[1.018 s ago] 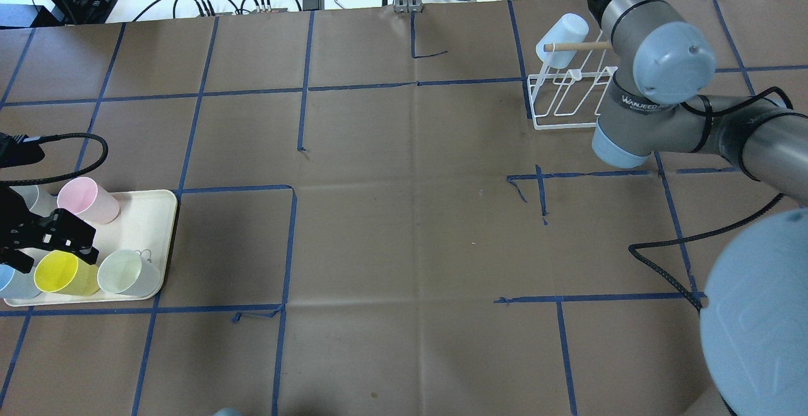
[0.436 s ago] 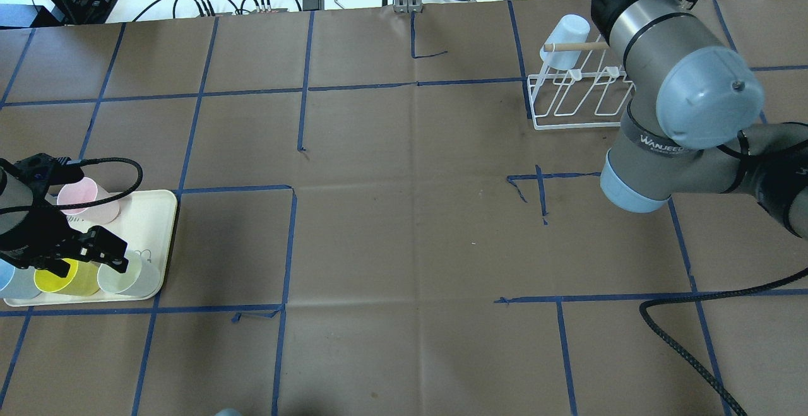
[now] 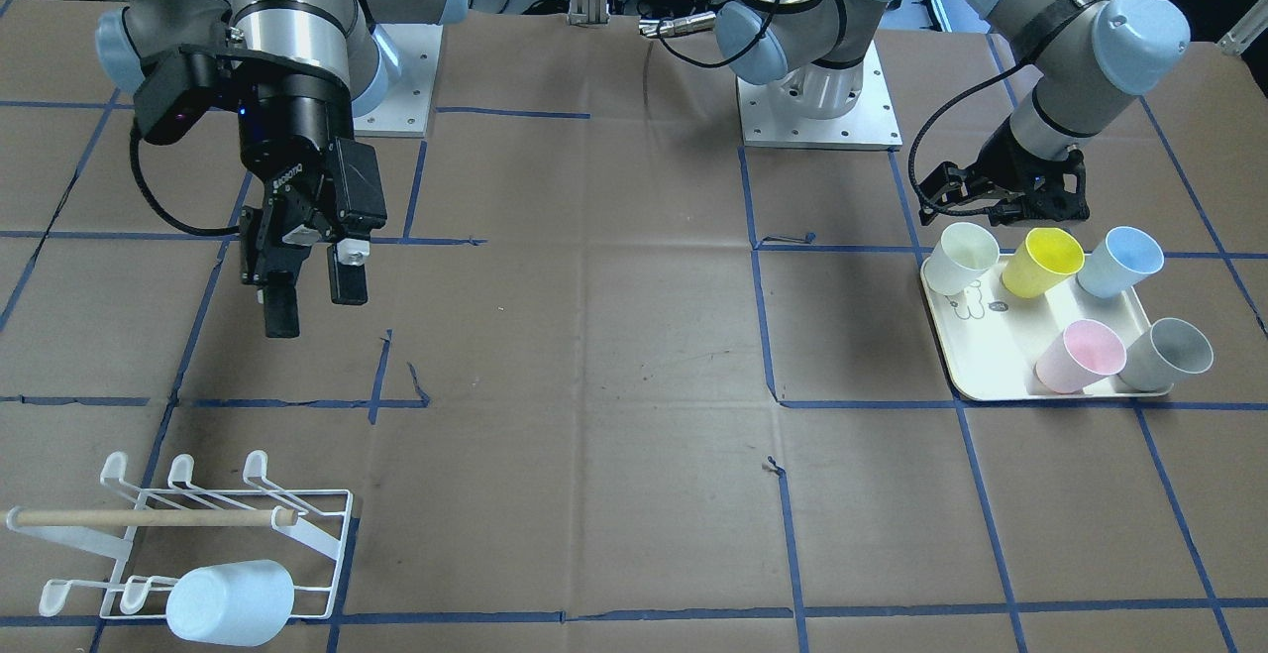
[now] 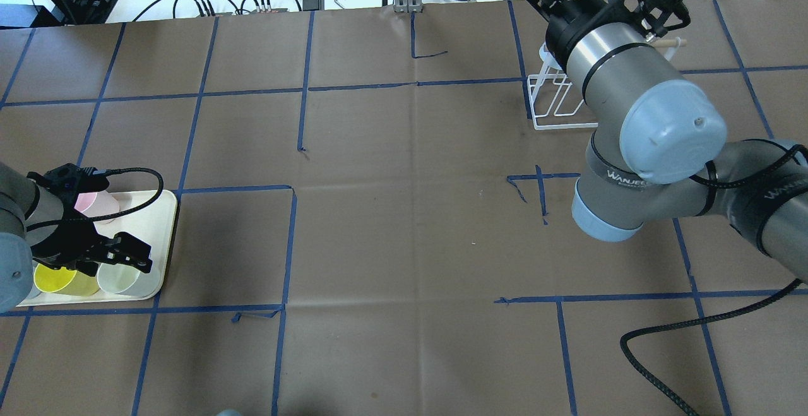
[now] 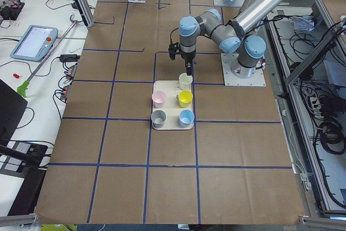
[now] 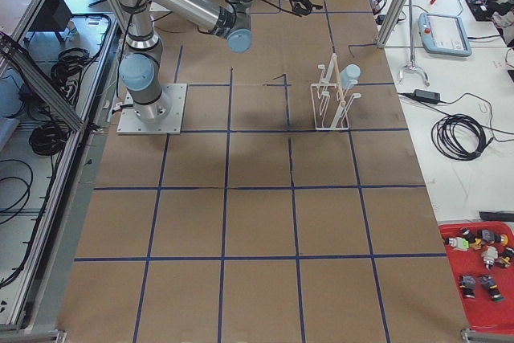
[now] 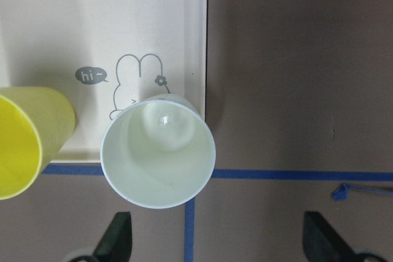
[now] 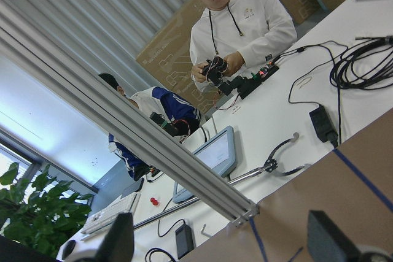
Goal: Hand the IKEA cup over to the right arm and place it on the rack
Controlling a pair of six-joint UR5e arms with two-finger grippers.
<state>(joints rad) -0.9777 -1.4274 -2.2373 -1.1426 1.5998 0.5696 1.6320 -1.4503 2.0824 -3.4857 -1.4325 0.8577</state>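
Several IKEA cups stand on a cream tray (image 3: 994,379): a pale whitish-green cup (image 3: 966,255), yellow (image 3: 1040,262), blue (image 3: 1119,262), pink (image 3: 1080,356) and grey (image 3: 1169,354). My left gripper (image 3: 1001,205) is open and empty just above the pale cup. In the left wrist view the cup (image 7: 158,151) lies left of centre between the fingers (image 7: 116,240). The right arm's gripper (image 3: 314,311) is open and empty, high over the table, away from the rack (image 3: 198,534). A white cup (image 3: 230,601) hangs on the rack.
In the overhead view the right arm covers part of the rack (image 4: 555,103). Its black cable (image 4: 682,324) trails over the table's near right. Operators and cables are beyond the far edge (image 8: 239,35). Blue tape lines mark the brown table.
My left gripper has come down to just above the pale cup. The right arm has swung and now hides the rack's cup in the overhead view.
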